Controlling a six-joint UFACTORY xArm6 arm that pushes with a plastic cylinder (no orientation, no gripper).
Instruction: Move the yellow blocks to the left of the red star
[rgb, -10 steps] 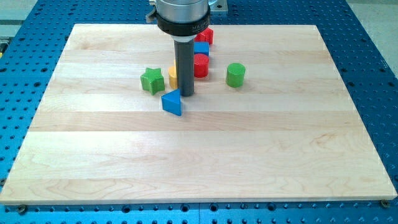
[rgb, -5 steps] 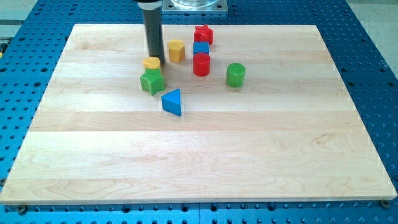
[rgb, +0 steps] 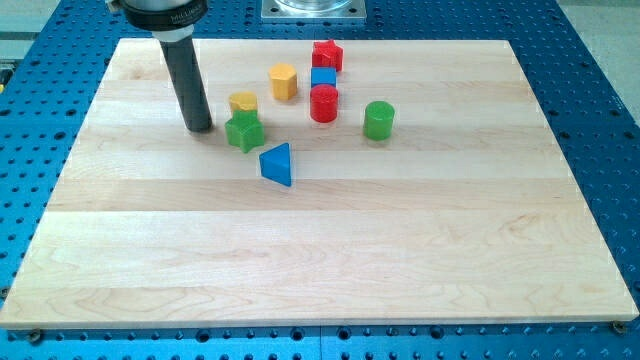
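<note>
The red star (rgb: 327, 55) sits near the view's top, middle of the wooden board (rgb: 320, 250). A yellow hexagonal block (rgb: 284, 81) lies below and left of it. A second, smaller yellow block (rgb: 243, 102) lies further left, touching the top of the green star (rgb: 244, 131). My tip (rgb: 198, 128) rests on the board left of the green star and below-left of the smaller yellow block, a short gap away from both.
A blue block (rgb: 323, 77) and a red cylinder (rgb: 323, 104) stand just below the red star. A green cylinder (rgb: 379, 120) is to their right. A blue triangle (rgb: 278, 164) lies below the green star.
My tip has swept from beside the blue triangle up past the yellow blocks, then left and down to beside the green star. The yellow blocks, earlier hidden behind the rod, now show.
</note>
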